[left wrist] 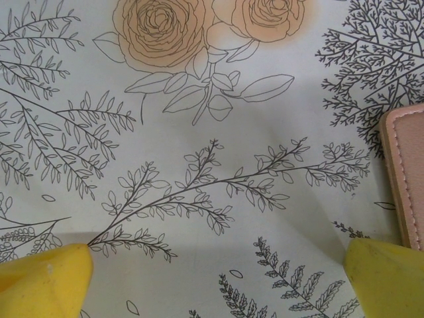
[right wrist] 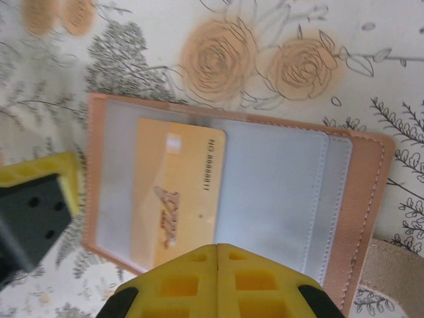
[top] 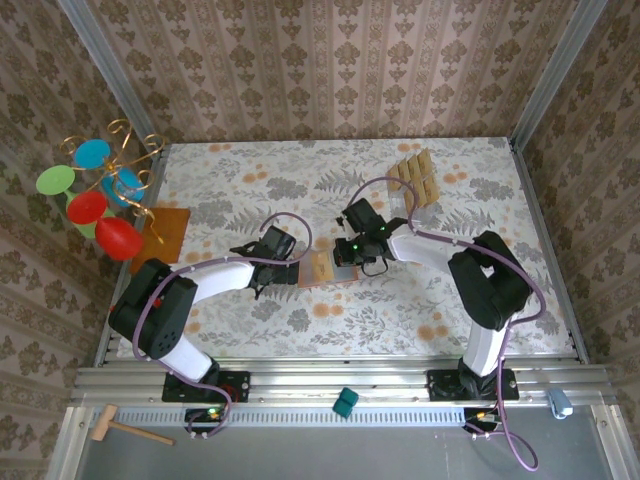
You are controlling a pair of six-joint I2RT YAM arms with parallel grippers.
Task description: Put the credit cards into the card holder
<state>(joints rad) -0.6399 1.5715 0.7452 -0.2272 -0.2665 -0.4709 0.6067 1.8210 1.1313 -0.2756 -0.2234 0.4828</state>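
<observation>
The card holder (right wrist: pixel 361 199) lies open on the flowered tablecloth, grey lining up; in the top view the card holder (top: pixel 322 269) sits between both grippers. One tan credit card (right wrist: pixel 175 192) rests flat on its left half; I cannot tell whether it is tucked into a pocket. My right gripper (right wrist: pixel 217 250) is shut with nothing between its fingers, its tip just over the card's near edge. My left gripper (left wrist: pixel 215 281) is open on the bare cloth, its right finger (left wrist: pixel 387 275) beside the holder's edge (left wrist: pixel 407 172). Several more credit cards (top: pixel 415 177) lie at the back right.
An orange-brown mat (top: pixel 170 230) and a wire ornament with coloured discs (top: pixel 95 195) occupy the left side. A wooden mallet (top: pixel 125 428) and a teal block (top: pixel 345 402) lie on the front rail. Patterned walls enclose the table.
</observation>
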